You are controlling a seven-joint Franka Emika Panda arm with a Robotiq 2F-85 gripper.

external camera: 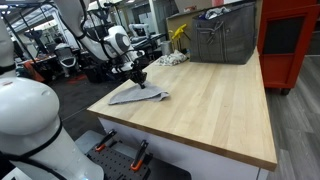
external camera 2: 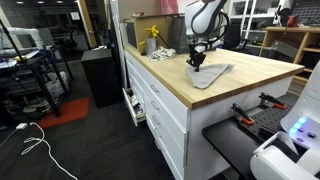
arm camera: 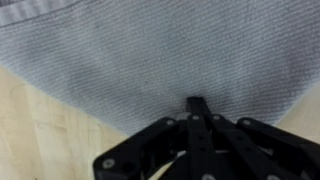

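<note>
Gripper (external camera: 137, 76) is fully closed, pinching the grey cloth (external camera: 140, 96) by a thin fold near its hem. Cloth is spread on the countertop (external camera: 210, 110), close to one countertop edge. Risk: the pinch looks shallow, so fabric may slip free; dragging could pull it off that countertop edge.

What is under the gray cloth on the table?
The wooden table shows all around the gray cloth, so the cloth lies on it. The shut jaws pinch the cloth near its edge. Anything beneath the cloth is covered, so I cannot tell.
</note>
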